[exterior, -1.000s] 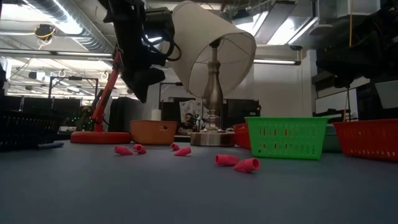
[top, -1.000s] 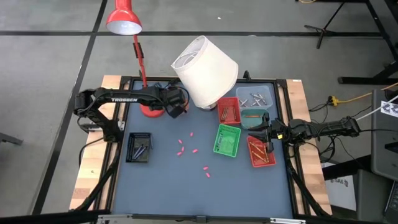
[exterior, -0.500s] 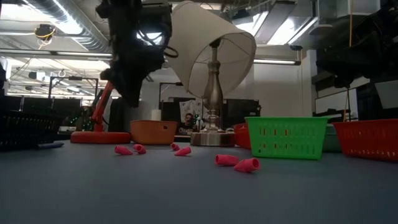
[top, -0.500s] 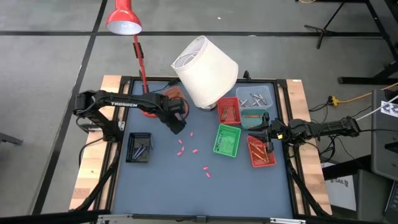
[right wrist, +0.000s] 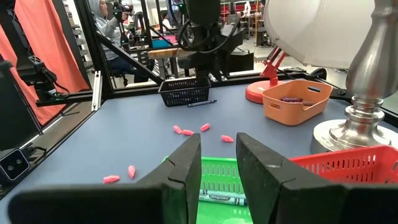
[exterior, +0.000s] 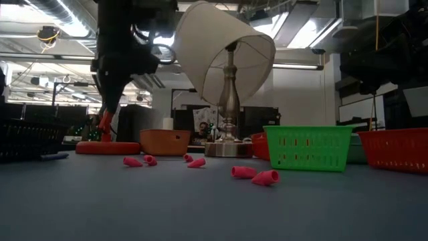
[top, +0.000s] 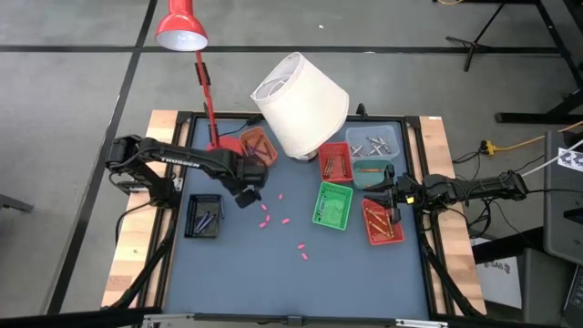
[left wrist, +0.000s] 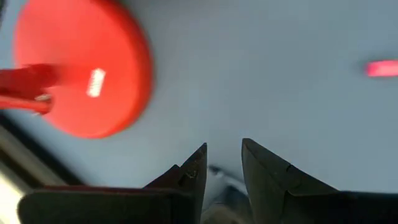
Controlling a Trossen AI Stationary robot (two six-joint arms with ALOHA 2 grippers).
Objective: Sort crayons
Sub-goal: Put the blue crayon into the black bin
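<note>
On table, pink pencil-cap erasers variously angled

pink pencil-cap erasers, green tray (top: pixel 334 205); red lamp base (left wrist: pixel 84 68)

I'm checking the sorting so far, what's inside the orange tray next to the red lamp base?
The orange tray holds dark purple crayons, seen just over its rim in the right wrist view. Its walls hide the bottom, so how many cannot be told.
</note>
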